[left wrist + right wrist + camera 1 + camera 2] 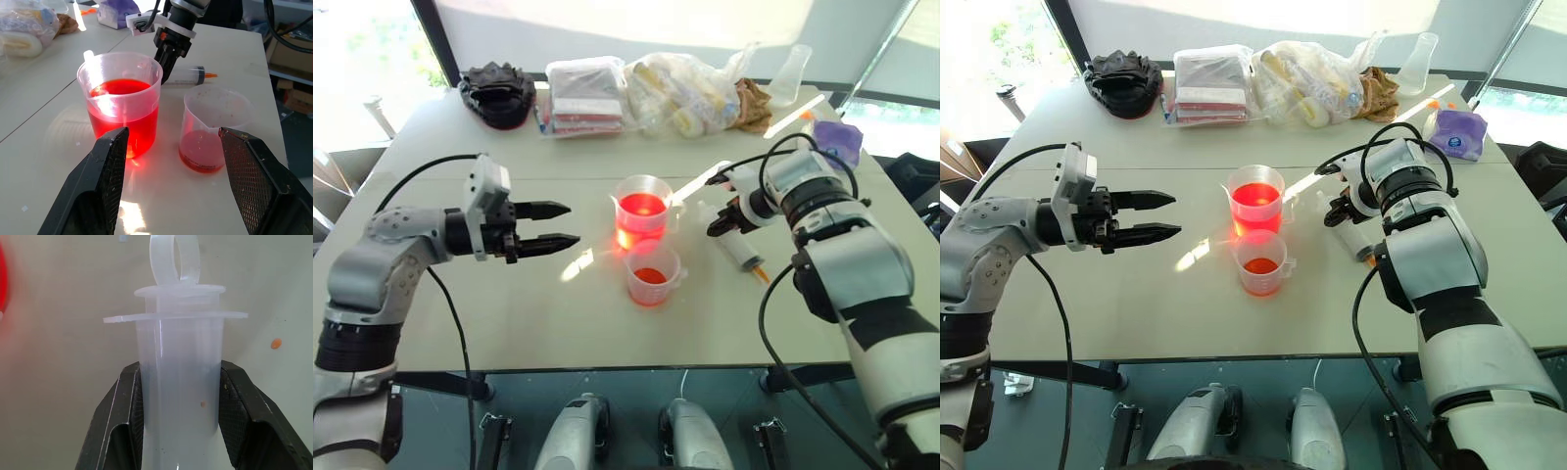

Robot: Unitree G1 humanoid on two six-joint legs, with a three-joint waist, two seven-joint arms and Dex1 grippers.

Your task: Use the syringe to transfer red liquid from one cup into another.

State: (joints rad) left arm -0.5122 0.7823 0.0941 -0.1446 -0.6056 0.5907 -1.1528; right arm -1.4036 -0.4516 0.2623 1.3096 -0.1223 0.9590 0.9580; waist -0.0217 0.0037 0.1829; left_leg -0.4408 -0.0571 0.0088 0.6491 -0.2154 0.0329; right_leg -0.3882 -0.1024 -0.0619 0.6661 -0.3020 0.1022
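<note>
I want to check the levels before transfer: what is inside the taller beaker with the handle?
The taller beaker holds red liquid, well over half full, glowing in sunlight. Nothing else shows inside. The syringe is held behind it just above the table, its rear end covered by the beaker.

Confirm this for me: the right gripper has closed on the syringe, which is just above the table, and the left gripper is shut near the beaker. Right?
Not quite. The left gripper is open, its fingers spread apart, as the left wrist view shows. The rest holds: the right gripper is closed on the syringe just above the table, and the left gripper is near the beaker.
</note>
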